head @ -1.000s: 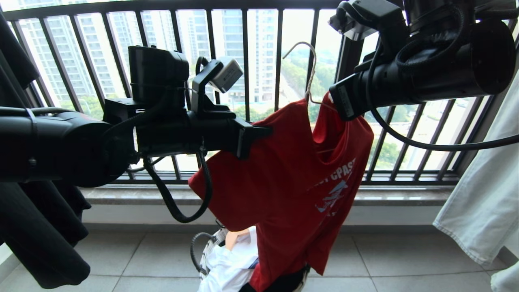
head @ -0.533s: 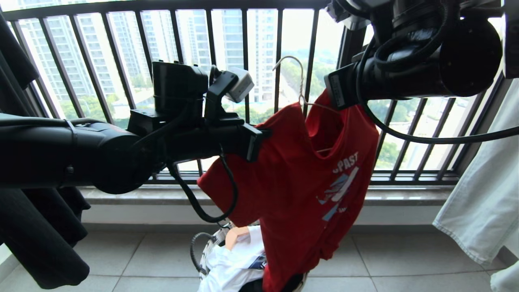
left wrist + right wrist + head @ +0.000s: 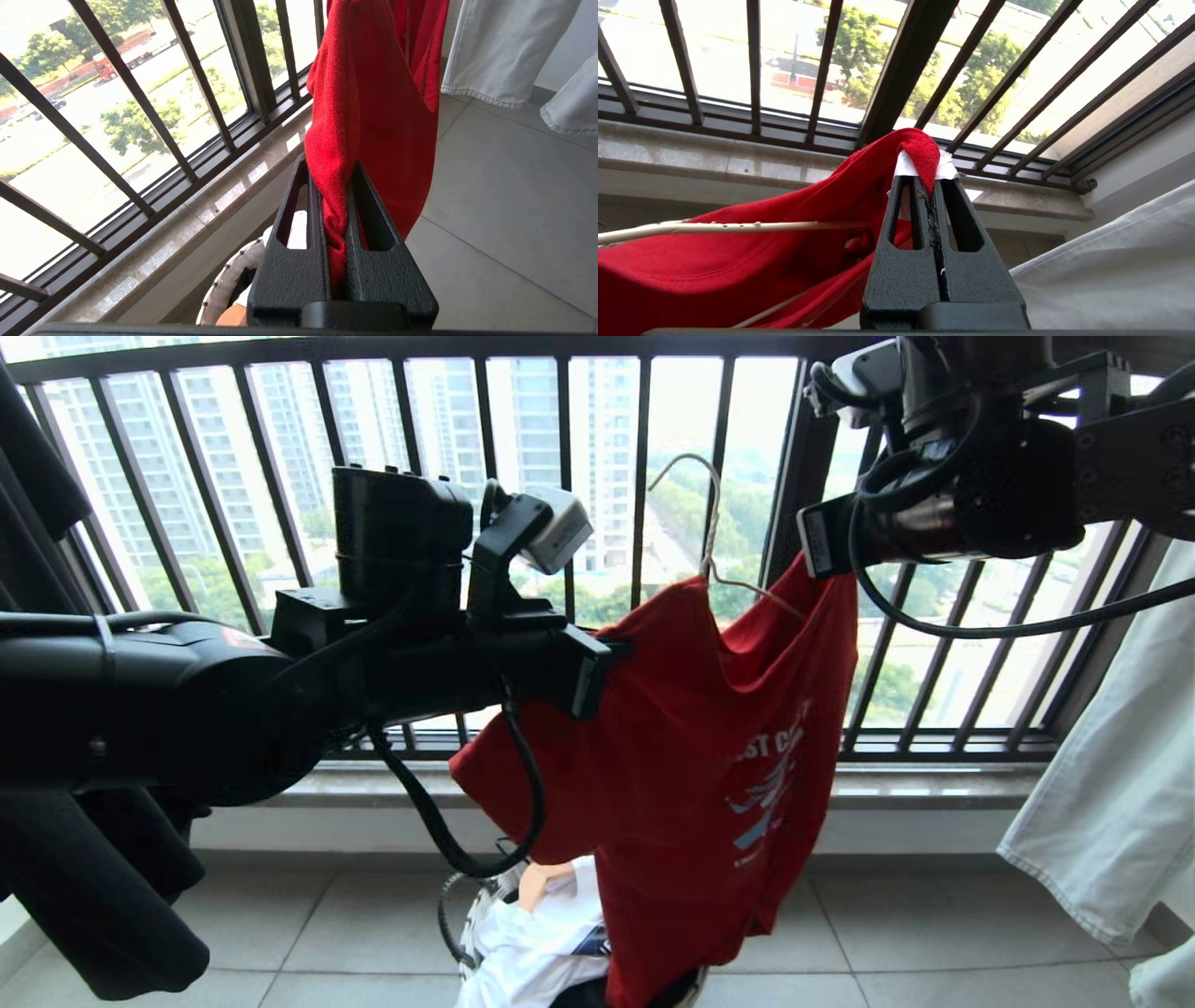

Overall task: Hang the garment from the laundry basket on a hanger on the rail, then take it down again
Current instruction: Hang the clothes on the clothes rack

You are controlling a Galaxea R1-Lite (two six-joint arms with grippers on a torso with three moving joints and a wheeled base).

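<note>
red cotton hangs stretched between two grippers: the t-shirt (image 3: 691,775) is up in the air in front of the window railing (image 3: 560,476), its lower hem trailing down to the laundry basket (image 3: 481,905) on the tiled floor. the left gripper (image 3: 337,205) is clamped tight on a bunched fold of the shirt at one shoulder, and the right gripper (image 3: 927,186) is closed on the other side, pinching red cloth between its white-taped fingertips near the collar. a white wire hanger (image 3: 714,537) sits inside the neck, its hook sticking up free above the collar and one arm showing across the right wrist view. the overhead rail is not in any view. my reading is that the shirt is partly threaded on the hanger and the step in hand is pulling the shirt's other shoulder out over the hanger's arm, though whether this is the hanging or the taking down i cannot tell for sure. the next move, as i judge it, calls for keeping both holds level so the hanger does not slip out of the neck, and steering the hook to the bar. count: one red shirt, one wire hanger, one basket, two grippers, a dark garment (image 3: 84,859) at the left and pale cloth (image 3: 1111,803) at the right.
</note>
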